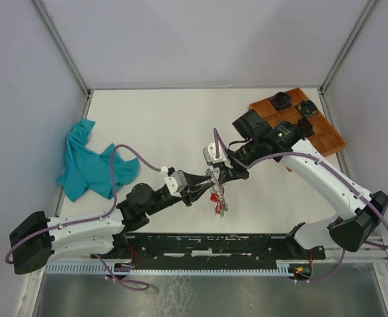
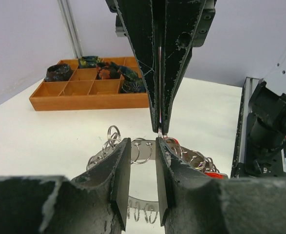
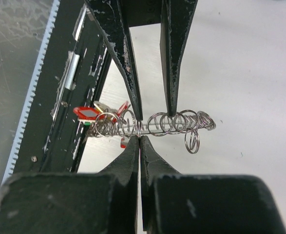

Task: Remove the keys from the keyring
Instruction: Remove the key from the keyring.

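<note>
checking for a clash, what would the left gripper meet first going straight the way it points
The keyring: its coil runs across the gap of the open left gripper, right at the fingertips. Just behind it is the right gripper, shut on the same coil; how near is hard to judge.

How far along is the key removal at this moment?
Done: nothing visibly; no loose key lies on the table, and the keys hang bunched on the keyring. In hand: the right gripper is shut on the keyring's wire, the left gripper open with both fingers on the same side of it. Left: every key has to come off.
</note>
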